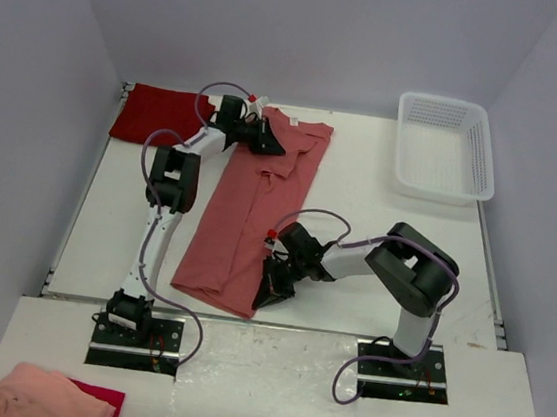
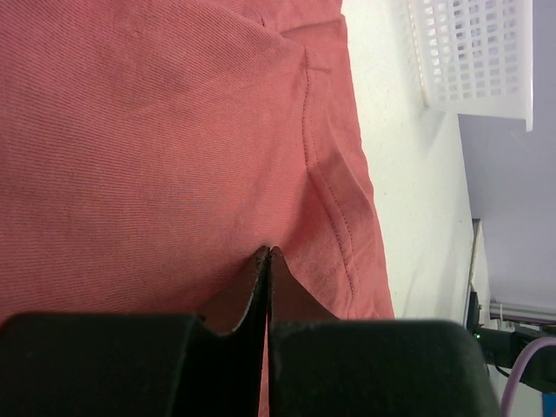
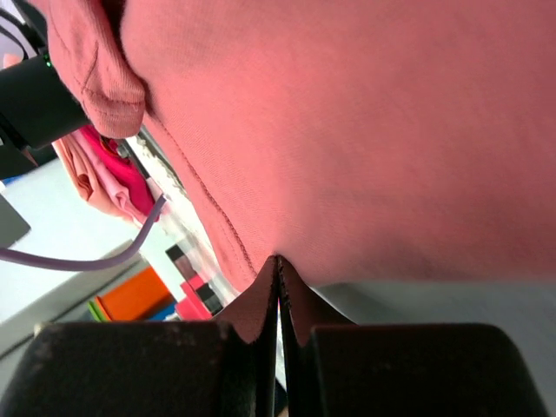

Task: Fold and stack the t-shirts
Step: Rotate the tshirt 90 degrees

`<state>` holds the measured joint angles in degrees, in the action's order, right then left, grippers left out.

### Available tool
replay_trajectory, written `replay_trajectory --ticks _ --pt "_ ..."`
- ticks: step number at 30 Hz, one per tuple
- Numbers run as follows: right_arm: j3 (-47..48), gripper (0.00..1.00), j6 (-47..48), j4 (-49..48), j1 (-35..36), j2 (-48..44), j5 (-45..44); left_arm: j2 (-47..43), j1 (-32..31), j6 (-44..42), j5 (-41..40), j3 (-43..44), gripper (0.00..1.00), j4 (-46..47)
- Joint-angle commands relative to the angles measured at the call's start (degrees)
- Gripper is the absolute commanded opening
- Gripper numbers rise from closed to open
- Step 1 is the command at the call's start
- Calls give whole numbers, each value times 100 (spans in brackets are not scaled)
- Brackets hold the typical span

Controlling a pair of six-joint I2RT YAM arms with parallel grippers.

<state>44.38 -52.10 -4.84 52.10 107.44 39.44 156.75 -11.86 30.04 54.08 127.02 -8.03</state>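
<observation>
**Item: salmon t-shirt (image 1: 248,215), fine-ribbed knit**

Laid long and narrow on white bench (image 1: 366,239), stitched hems showing. Pinched at far end by clenched left hand (image 2: 268,250), at near hem by clenched right hand (image 3: 278,259). At far-left corner: crimson t-shirt (image 1: 158,114), folded flat.

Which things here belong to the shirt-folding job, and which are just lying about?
Job:
- salmon shirt, pinched by the left pincer and right pincer
- crimson shirt, far left corner

Lying about:
- basket, far right
- peach cloth, near left, off the table
</observation>
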Motion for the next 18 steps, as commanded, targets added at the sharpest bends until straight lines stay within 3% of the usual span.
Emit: replay_trajectory --ticks 1,12,18 --pt "-781 0 78 1020 -225 173 -2106 418 -133 212 -250 42 0 178" --pt "-1001 0 -397 1565 -525 -284 -2924 383 -106 608 -364 -20 0 662" --pt "-1265 0 -775 1741 -736 -645 -3293 453 -36 1213 -390 -81 0 1557"
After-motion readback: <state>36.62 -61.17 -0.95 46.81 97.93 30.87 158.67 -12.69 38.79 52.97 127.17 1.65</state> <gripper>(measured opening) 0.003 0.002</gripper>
